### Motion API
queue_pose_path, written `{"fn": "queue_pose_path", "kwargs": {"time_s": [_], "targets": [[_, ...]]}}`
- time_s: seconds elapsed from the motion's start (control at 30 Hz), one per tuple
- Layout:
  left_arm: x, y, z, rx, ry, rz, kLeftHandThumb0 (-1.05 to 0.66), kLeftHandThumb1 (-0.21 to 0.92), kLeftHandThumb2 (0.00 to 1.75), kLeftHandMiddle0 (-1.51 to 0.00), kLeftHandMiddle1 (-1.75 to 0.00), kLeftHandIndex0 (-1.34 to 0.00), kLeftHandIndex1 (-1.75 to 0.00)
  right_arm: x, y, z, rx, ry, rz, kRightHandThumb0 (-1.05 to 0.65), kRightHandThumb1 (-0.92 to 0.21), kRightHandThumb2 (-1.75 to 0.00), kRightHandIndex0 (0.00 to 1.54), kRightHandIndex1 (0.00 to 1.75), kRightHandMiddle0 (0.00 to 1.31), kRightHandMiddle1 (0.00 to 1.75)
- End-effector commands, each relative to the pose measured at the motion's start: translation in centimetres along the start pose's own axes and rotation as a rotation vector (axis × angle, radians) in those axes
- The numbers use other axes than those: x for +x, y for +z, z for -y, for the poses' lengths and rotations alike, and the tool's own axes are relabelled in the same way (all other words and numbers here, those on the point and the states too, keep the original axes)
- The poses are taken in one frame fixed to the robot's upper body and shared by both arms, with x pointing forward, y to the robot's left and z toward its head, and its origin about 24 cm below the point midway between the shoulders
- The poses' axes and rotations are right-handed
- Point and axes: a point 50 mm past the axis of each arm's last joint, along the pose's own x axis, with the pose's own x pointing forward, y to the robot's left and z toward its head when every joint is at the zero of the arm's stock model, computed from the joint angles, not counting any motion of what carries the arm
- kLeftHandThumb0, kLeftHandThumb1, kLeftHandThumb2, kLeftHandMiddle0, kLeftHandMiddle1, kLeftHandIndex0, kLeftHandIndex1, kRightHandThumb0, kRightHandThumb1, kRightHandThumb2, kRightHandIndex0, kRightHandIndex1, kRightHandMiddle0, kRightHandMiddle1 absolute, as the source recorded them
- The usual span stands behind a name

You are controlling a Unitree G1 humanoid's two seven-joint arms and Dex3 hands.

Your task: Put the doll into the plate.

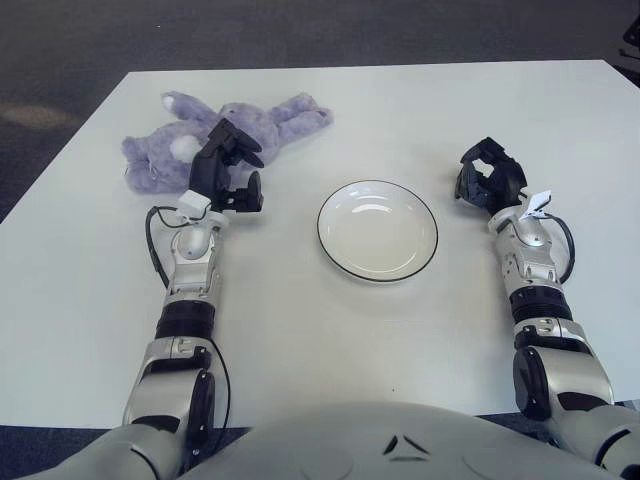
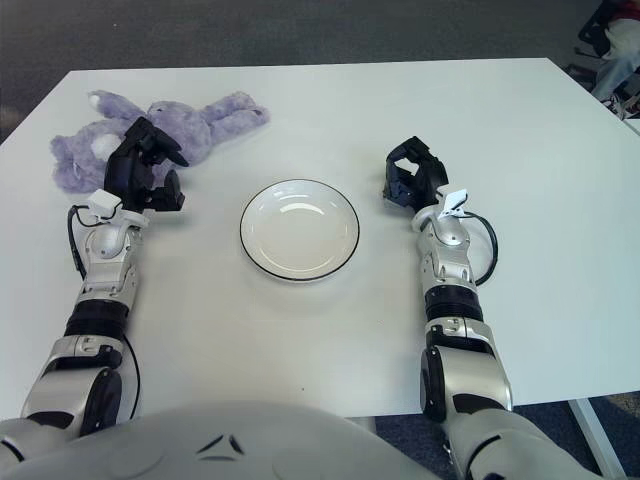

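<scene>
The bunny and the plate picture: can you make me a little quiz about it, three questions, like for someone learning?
1. True or false: the purple bunny is already lying in the plate.
2. Which hand is right next to the bunny? A) left hand B) right hand
3. Fill in: the plate sits on the white table ______ the two hands.

Key
1. False. The bunny lies on the table at the far left, and the plate holds nothing.
2. A. The left hand is by the bunny, fingers open, not gripping it.
3. Between.
</scene>
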Motion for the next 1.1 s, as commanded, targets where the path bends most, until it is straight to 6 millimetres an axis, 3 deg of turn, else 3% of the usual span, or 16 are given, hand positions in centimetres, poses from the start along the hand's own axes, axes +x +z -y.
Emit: {"fn": "queue_pose_path", "kwargs": {"time_s": [0.0, 0.13, 0.23, 0.37, 0.5, 0.73, 0.9, 0.97, 1.0, 1.07], "targets": [[-3.5, -1.2, 0.7, -0.02, 0.026, -0.115, -0.01, 0.33, 1.31, -0.49, -1.75, -0.48, -1.75, -2.6, -4.9, -0.6, 0.038, -0.011, -0.216, -0.42, -0.53, -1.04, 0.99, 1.75, 0.45, 1.75], [-3.5, 0.7, 0.8, 0.017, 0.049, -0.062, -0.01, 0.34, 1.3, -0.49, -1.75, -0.47, -1.75, -2.5, -4.9, -0.7, 0.035, -0.012, -0.224, -0.42, -0.54, -1.04, 0.99, 1.75, 0.44, 1.75], [-3.5, 1.5, 0.7, 0.08, 0.077, -0.008, -0.01, 0.34, 1.29, -0.61, -1.68, -0.37, -1.75, -2.4, -4.8, -0.8, 0.036, -0.01, -0.223, -0.42, -0.54, -1.04, 0.98, 1.75, 0.44, 1.75], [-3.6, 2.6, 0.7, 0.206, 0.092, 0.072, -0.01, 0.35, 1.26, -0.66, -1.63, -0.34, -1.75, -2.4, -4.8, -0.9, 0.036, -0.007, -0.222, -0.41, -0.54, -1.03, 0.98, 1.75, 0.44, 1.75], [-3.5, 4.1, 0.6, 0.495, 0.076, 0.185, -0.01, 0.36, 1.25, -0.65, -1.63, -0.33, -1.75, -2.3, -4.8, -1.0, 0.036, -0.001, -0.222, -0.41, -0.56, -1.01, 0.96, 1.75, 0.43, 1.75], [-3.4, 4.4, -0.1, 0.674, 0.049, 0.247, -0.01, 0.35, 1.29, -0.62, -1.74, -0.34, -1.72, -2.3, -4.7, -1.1, 0.038, 0.007, -0.223, -0.41, -0.57, -0.99, 0.97, 1.75, 0.42, 1.75], [-3.3, 4.0, -1.0, 0.81, 0.003, 0.265, -0.01, 0.54, 1.0, -0.52, -1.64, -0.27, -1.68, -2.3, -4.7, -1.1, 0.033, 0.014, -0.226, -0.41, -0.57, -0.99, 0.97, 1.75, 0.42, 1.75], [-3.3, 3.9, -1.2, 0.875, -0.011, 0.265, -0.18, 0.7, 0.79, -0.42, -1.5, -0.26, -1.7, -2.3, -4.7, -1.1, 0.029, 0.015, -0.226, -0.41, -0.56, -1.01, 0.97, 1.75, 0.42, 1.75], [-3.2, 3.8, -1.3, 0.902, -0.015, 0.265, -0.37, 0.72, 0.77, -0.37, -1.4, -0.2, -1.58, -2.3, -4.7, -1.1, 0.028, 0.015, -0.227, -0.41, -0.56, -1.01, 0.98, 1.75, 0.43, 1.75], [-3.1, 3.7, -1.5, 0.965, -0.02, 0.262, -0.54, 0.71, 0.78, -0.31, -1.29, -0.13, -1.45, -2.3, -4.7, -1.1, 0.025, 0.017, -0.229, -0.41, -0.55, -1.02, 0.99, 1.75, 0.43, 1.75]]}}
